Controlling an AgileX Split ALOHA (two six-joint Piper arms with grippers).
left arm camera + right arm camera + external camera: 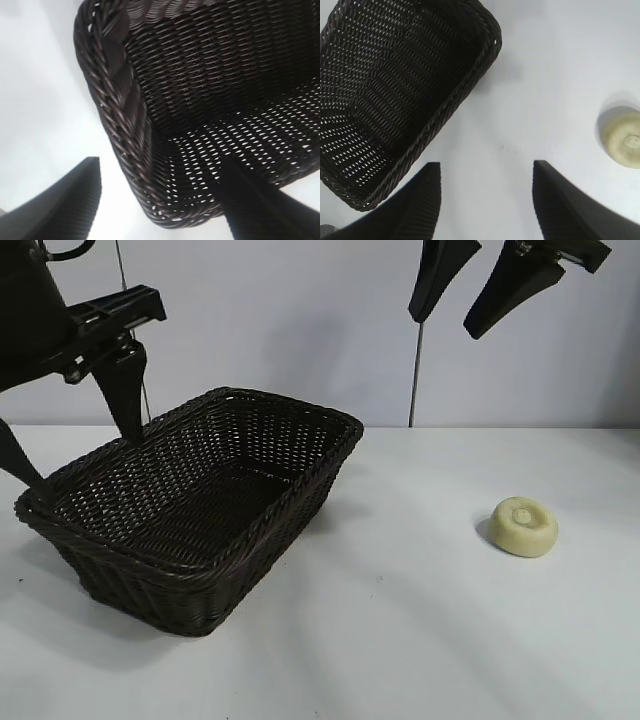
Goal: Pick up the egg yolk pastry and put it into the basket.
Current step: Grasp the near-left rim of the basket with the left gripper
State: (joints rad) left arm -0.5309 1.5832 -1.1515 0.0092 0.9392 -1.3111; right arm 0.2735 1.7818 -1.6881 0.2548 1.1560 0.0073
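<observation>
The egg yolk pastry point(525, 526) is a small pale-yellow puck lying on the white table at the right, well apart from the basket; it also shows in the right wrist view point(622, 142). The dark woven basket point(200, 505) stands empty at centre-left. My right gripper point(443, 327) hangs open and empty high above the table, between basket and pastry; in its own view point(486, 164) bare table lies between the fingers. My left gripper point(87, 460) is open at the basket's left end; in its view point(162, 165) its fingers straddle the braided rim point(125, 125).
The white table point(400, 640) stretches in front of and between the basket and the pastry. A plain wall with a thin vertical cable point(414, 380) stands behind the table.
</observation>
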